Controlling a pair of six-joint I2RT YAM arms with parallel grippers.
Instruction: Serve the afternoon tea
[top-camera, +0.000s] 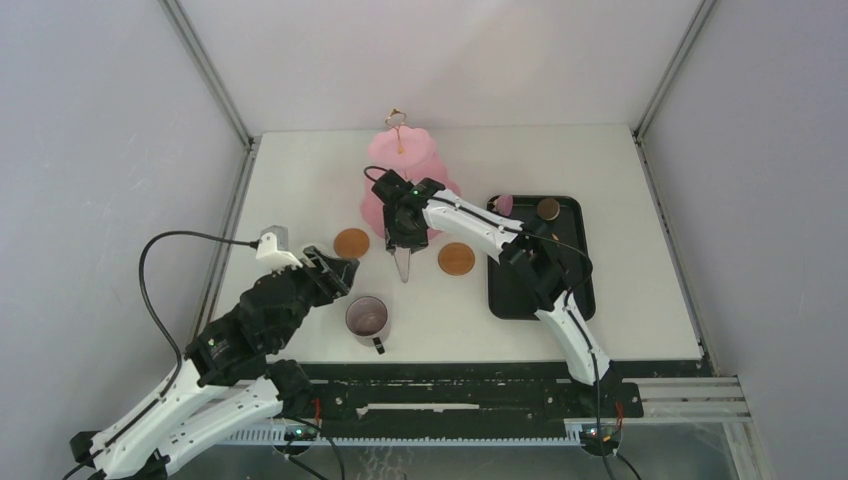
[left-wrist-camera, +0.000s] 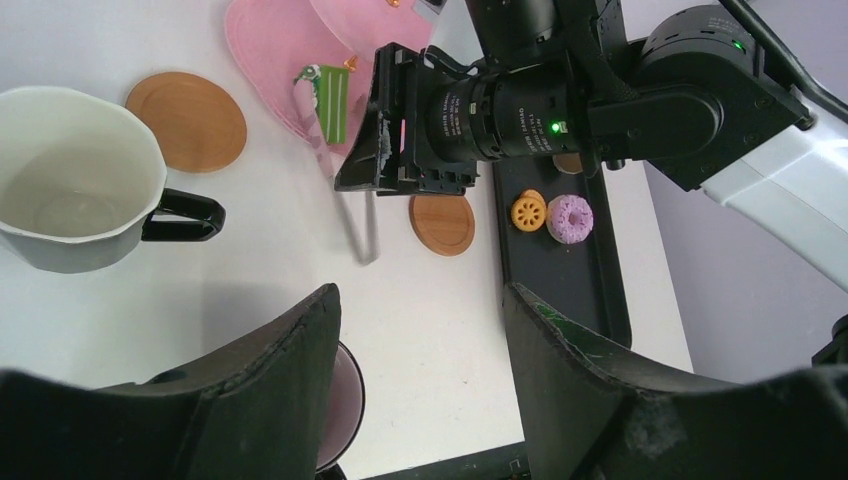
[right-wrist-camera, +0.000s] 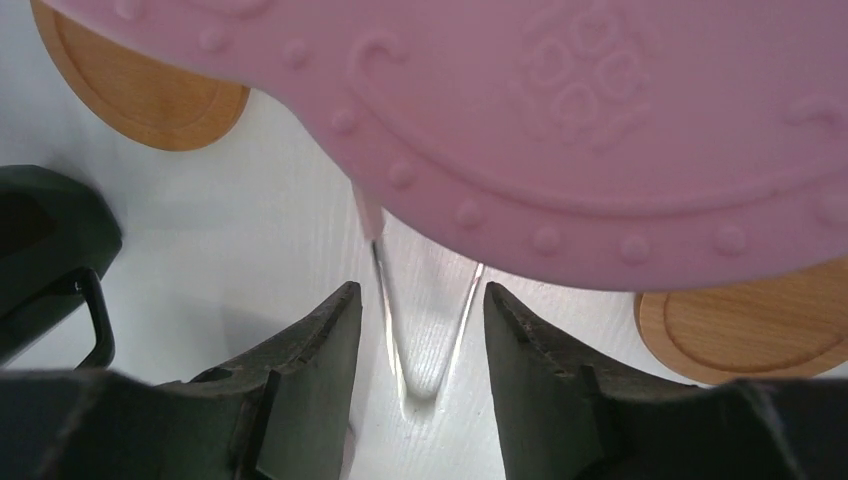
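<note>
The pink three-tier cake stand (top-camera: 400, 170) with its gold handle (top-camera: 397, 118) stands at the back centre. A green toy pastry (left-wrist-camera: 325, 100) lies on its bottom tier. Two brown coasters (top-camera: 351, 242) (top-camera: 456, 258) lie in front of it. One dark mug (top-camera: 368, 318) stands near the front. A second mug (left-wrist-camera: 75, 205) shows only in the left wrist view. My right gripper (top-camera: 403, 243) (right-wrist-camera: 420, 295) is open, its fingers either side of the metal tongs' bend (right-wrist-camera: 420, 385), under the stand's rim (right-wrist-camera: 560, 150). My left gripper (top-camera: 338, 271) (left-wrist-camera: 420, 300) is open and empty, left of the first mug.
A black tray (top-camera: 520, 290) lies at the right and holds an orange pastry (left-wrist-camera: 528, 210) and a purple doughnut (left-wrist-camera: 570, 218). The tongs (top-camera: 404, 264) reach from between the coasters onto the stand's bottom tier. The right arm reaches across the tray.
</note>
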